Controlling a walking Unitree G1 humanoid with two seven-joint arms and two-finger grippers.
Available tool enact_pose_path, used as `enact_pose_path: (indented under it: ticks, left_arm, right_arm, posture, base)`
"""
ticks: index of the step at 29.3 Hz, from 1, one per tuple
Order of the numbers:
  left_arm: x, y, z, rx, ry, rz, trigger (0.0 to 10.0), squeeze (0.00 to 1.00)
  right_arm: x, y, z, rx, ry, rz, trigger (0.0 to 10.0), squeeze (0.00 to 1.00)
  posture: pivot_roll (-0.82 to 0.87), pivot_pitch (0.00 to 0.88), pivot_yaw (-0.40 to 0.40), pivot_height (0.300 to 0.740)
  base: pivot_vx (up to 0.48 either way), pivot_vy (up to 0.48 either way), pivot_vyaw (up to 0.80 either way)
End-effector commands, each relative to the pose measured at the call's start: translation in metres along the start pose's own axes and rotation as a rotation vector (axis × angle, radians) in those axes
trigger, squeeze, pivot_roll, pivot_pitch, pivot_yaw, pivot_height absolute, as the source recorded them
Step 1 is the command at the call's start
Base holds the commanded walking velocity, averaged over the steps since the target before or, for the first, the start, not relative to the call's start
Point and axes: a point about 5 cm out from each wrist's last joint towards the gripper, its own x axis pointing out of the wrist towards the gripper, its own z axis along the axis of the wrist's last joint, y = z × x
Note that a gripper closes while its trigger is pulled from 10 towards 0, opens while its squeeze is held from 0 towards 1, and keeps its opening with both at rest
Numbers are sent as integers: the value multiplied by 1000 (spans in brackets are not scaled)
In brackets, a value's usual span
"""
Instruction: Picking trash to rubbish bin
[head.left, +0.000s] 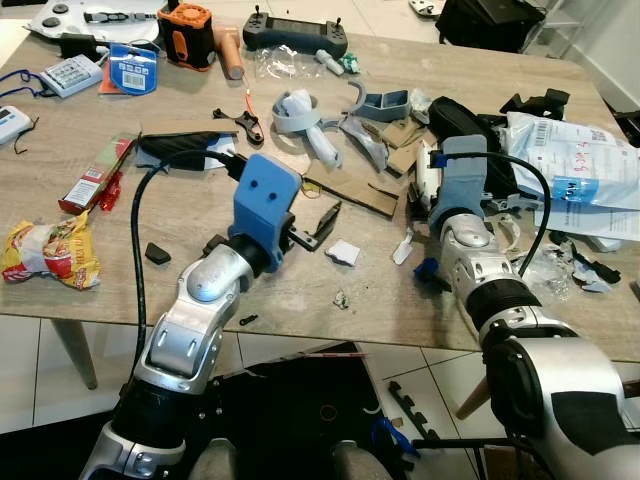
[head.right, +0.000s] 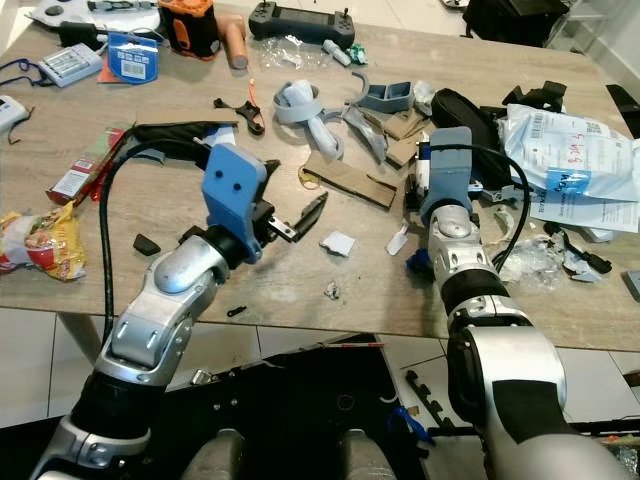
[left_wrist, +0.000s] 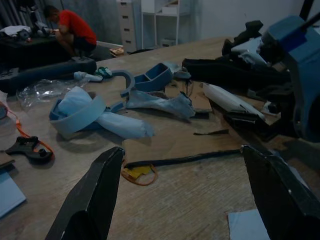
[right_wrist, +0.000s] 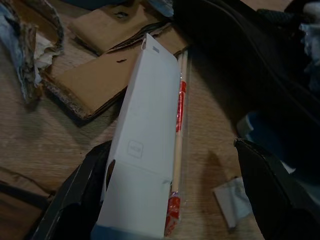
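Right gripper (right_wrist: 165, 200): jaws spread around white box (right_wrist: 142, 150) on worktop (head.left: 200, 215). Left gripper (left_wrist: 187, 200): jaws spread above worktop, near cardboard strip (head.left: 350, 196).

Bare tabletop (head.left: 200, 225) by left hand (head.left: 318, 226), cardboard (head.left: 352, 194) & clutter beyond

From the head, our two eyes look steeply down on the worktop (head.left: 300, 290). Our left wrist camera skims low across it; the right one sits close above the white box (right_wrist: 142, 150).
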Motion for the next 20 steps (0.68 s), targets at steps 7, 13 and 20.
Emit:
enact_pose_path:
  ticks: [7, 13, 20]
  left_arm:
    - [-2, -13, 1, 9, -2, -26, 10000, 0]
    - [-4, -15, 0, 4, 3, -20, 10000, 0]
    - [-1, -15, 4, 21, -6, -9, 10000, 0]
  right_arm:
    - [-7, 6, -29, 51, 87, 54, 0, 0]
    - [-8, 7, -28, 81, 56, 79, 0, 0]
    - [-9, 3, -27, 138, 6, 50, 0, 0]
  posture:
    - [171, 370, -91, 740]
    - [169, 361, -85, 740]
    - [205, 348, -77, 740]
  base:
    - [0, 0, 0]
    - [0, 0, 0]
    - [0, 0, 0]
